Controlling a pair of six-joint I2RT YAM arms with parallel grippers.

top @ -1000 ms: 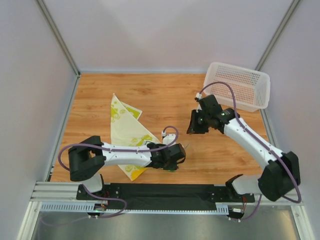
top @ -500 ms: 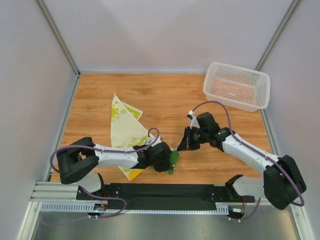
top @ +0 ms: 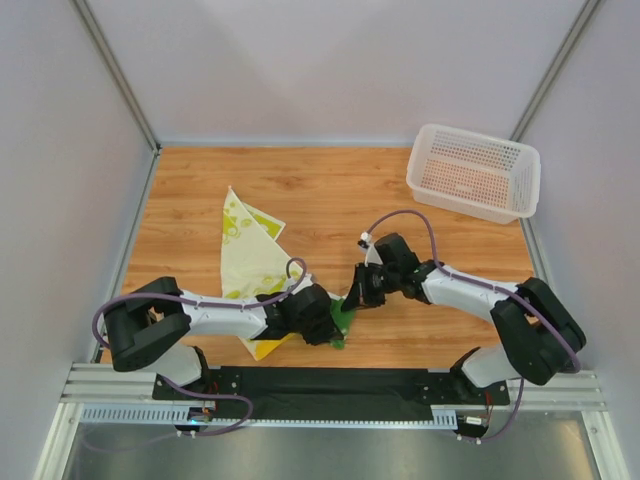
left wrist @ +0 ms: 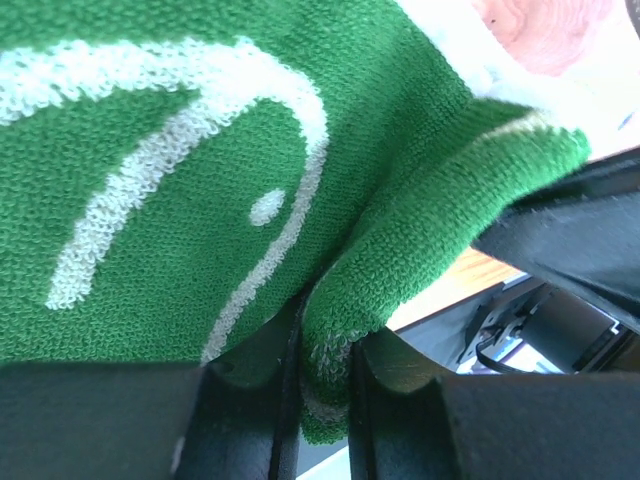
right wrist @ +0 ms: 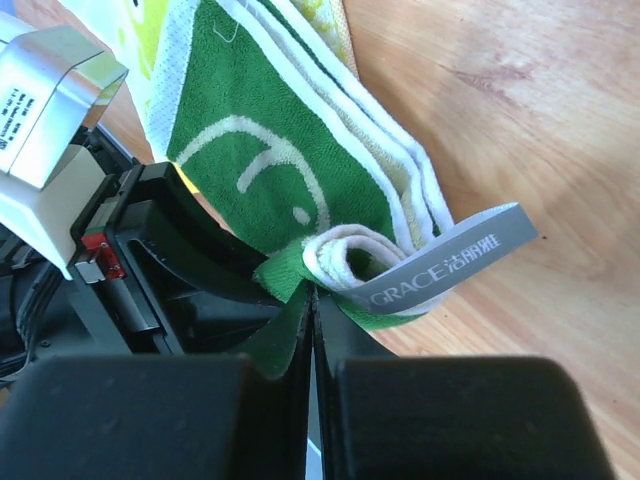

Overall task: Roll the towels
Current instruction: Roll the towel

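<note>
The dark green towel (top: 343, 318) with white line drawings is bunched near the table's front middle. My left gripper (top: 322, 318) is shut on a fold of the green towel (left wrist: 200, 180), and the cloth is squeezed between its jaws (left wrist: 325, 390). My right gripper (top: 353, 296) meets it from the right. Its jaws (right wrist: 312, 300) are shut on nothing, just over the green towel (right wrist: 270, 170), beside a rolled end with a grey label (right wrist: 440, 265). The cream-yellow towel (top: 250, 260) lies flat to the left, partly under the left arm.
A white perforated basket (top: 512, 200) stands at the back right corner. Bare wooden table (top: 330, 200) stretches behind both grippers. A black rail (top: 320, 385) runs along the near edge, and white walls close in the sides.
My right arm has swung down and left from mid-table to the green towel and shut its empty jaws just over it. The left gripper has shifted slightly left, still gripping the towel.
</note>
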